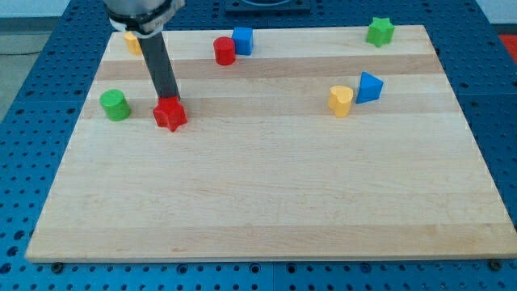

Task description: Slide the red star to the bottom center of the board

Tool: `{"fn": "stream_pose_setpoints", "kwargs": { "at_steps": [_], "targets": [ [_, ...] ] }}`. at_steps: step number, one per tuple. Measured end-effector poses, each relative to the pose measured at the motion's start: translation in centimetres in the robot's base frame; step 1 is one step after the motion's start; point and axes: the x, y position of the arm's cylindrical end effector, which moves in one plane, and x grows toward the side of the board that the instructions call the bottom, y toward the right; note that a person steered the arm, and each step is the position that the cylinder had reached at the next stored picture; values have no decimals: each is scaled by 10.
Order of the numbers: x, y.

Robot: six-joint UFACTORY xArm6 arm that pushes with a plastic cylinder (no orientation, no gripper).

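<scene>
Camera view shows my tip [169, 100] just above the red star [170, 114], at its far edge, seeming to touch it, though the rod hides the exact spot so you cannot be sure; this arm has no claw to open or shut, only the rod. The star sits in the board's [266, 218] upper left part, so it has a long way to go, down and to the view's right of the tip. Keep the tip behind the star, on its upper left side; push slowly and straight, and fix your aim if the star spins away. Count them: one red star, one red cylinder [224, 51], one green cylinder [115, 104], one green star [380, 31], two blue blocks [243, 40] [369, 87], two yellow blocks [132, 42] [341, 101]; eight in all.
</scene>
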Motion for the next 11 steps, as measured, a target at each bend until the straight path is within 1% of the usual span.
{"fn": "stream_pose_setpoints", "kwargs": {
  "at_steps": [1, 2, 3, 4, 5, 6, 7, 8, 9, 10, 11],
  "targets": [
    [36, 14],
    [47, 8],
    [47, -28],
    [59, -40],
    [64, 7],
    [81, 60],
    [114, 100],
    [127, 121],
    [116, 100],
    [84, 55],
    [116, 35]
  ]
}}
